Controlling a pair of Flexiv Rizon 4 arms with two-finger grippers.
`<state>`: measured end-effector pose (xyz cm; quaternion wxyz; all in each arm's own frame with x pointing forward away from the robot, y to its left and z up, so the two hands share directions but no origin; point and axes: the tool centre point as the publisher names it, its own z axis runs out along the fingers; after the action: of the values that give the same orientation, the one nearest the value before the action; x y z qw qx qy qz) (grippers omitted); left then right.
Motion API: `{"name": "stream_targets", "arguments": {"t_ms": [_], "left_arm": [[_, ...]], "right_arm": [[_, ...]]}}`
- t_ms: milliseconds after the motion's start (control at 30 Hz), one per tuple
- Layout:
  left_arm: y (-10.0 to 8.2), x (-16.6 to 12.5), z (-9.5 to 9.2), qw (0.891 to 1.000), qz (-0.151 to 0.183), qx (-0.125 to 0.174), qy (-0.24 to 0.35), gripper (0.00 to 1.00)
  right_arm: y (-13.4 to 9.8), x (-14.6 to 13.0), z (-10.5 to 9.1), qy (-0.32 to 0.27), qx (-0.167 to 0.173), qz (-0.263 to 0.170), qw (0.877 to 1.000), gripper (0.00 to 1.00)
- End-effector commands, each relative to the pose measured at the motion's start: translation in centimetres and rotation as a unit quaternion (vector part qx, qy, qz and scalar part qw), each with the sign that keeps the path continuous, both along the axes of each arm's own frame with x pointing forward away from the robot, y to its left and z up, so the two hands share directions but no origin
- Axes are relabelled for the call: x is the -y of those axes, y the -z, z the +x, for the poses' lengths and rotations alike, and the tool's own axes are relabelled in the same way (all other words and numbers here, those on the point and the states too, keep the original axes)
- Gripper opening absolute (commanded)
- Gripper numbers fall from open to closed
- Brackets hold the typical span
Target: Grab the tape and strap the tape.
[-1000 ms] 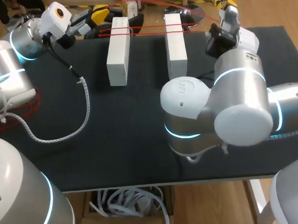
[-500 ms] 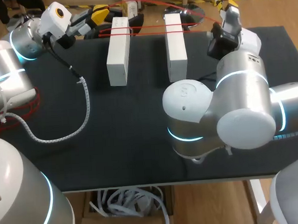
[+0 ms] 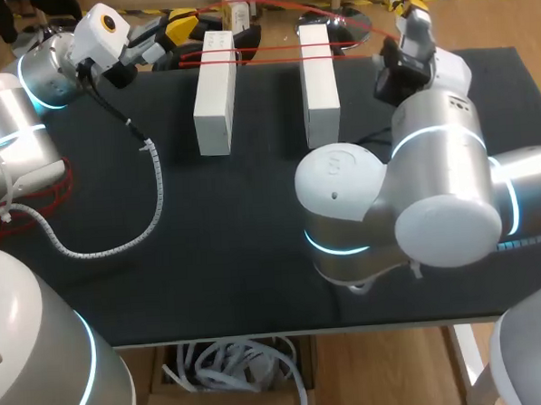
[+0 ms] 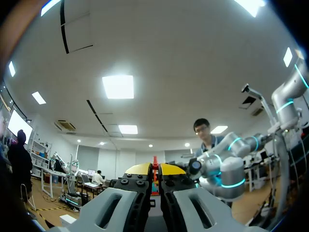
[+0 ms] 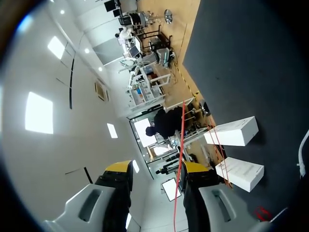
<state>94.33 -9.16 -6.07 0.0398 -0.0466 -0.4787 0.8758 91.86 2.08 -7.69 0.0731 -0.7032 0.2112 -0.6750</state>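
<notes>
Black table [image 3: 255, 258] seen from above, with two long white boxes side by side near its far edge: the left white box [image 3: 215, 92] and the right white box [image 3: 320, 82], set apart with bare table between them. Red tape [image 3: 267, 50] runs in thin lines across the far ends of both boxes and spans the gap between them; a further strand arcs beyond the boxes toward the right arm. Left claw [image 3: 181, 27] sits at the far left corner of the table, just beside the left box. In the left wrist view its yellow tips [image 4: 155, 169] are clenched together on the tape [image 4: 155, 176], which shows as a red sliver between them. Right claw [image 3: 415, 15] sits at the far edge, to the right of the right box. In the right wrist view this claw [image 5: 157, 167] is released, its fingers well apart; the tape [image 5: 180, 145] passes between them, close along one finger, and runs on up the view, clear of the two boxes. Spiral-wrapped cable [image 3: 153, 186] trails from the left arm across the left part of the table.
</notes>
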Motion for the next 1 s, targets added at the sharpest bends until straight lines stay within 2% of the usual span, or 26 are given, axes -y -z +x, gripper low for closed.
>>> {"name": "stream_targets", "arguments": {"t_ms": [33,167,333,433,467,500,667,800,1000], "left_arm": [[0.04,0.03,-0.07,1.000,0.000,0.000,-0.001,0.00],[0.04,0.03,-0.07,1.000,0.000,0.000,-0.001,0.00],[0.04,0.03,-0.07,1.000,0.000,0.000,-0.001,0.00],[0.04,0.03,-0.07,1.000,0.000,0.000,-0.001,0.00],[0.04,0.03,-0.07,1.000,0.000,0.000,-0.001,0.00],[0.04,0.03,-0.07,1.000,0.000,0.000,-0.001,0.00],[0.04,0.03,-0.07,1.000,0.000,0.000,-0.001,0.00],[0.04,0.03,-0.07,1.000,0.000,0.000,-0.001,0.00],[0.04,0.03,-0.07,1.000,0.000,0.000,-0.001,0.00]], "right_arm": [[-0.38,-0.13,0.16,-0.001,-0.002,-0.001,1.000,0.41],[-0.37,-0.22,0.14,-0.002,-0.001,-0.002,1.000,0.40],[-0.39,-0.23,0.12,-0.002,-0.002,-0.003,1.000,0.33],[-0.33,-0.29,0.13,-0.002,-0.002,-0.003,1.000,0.18],[-0.31,-0.35,0.10,-0.002,-0.003,-0.004,1.000,0.05],[-0.31,-0.40,0.04,-0.003,-0.003,-0.005,1.000,0.00],[-0.15,-0.58,-0.06,-0.009,-0.007,-0.011,1.000,0.00],[-0.17,-0.66,-0.29,-0.031,-0.026,0.008,0.999,0.00],[-0.17,-0.66,-0.29,-0.031,-0.026,0.008,0.999,0.00]]}}
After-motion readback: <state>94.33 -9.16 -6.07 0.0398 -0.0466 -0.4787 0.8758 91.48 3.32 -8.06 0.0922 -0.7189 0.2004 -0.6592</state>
